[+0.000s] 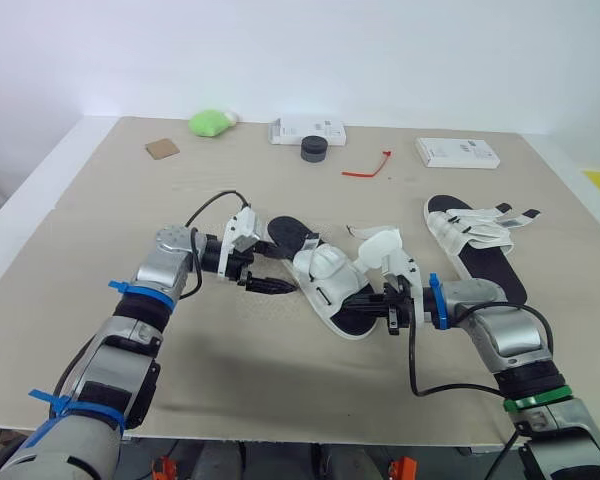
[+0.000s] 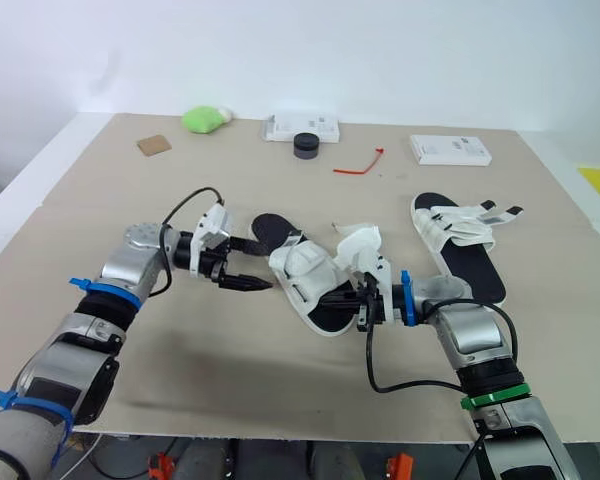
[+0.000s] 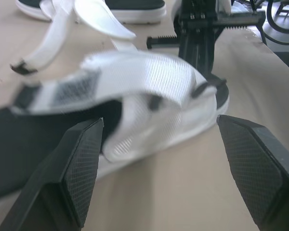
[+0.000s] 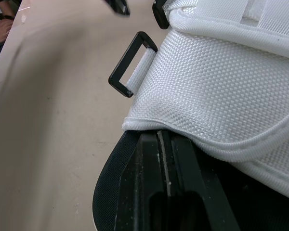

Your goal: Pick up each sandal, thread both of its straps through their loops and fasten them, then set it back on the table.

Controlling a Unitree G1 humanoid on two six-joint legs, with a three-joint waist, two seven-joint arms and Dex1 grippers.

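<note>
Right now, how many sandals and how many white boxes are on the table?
Sandals: 2, the middle sandal and the right sandal.
White boxes: 2, the middle box and the right box.
Total: 4.

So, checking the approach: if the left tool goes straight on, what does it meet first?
Probably the middle sandal, its white strap facing the left tool; depth is unclear.
</note>
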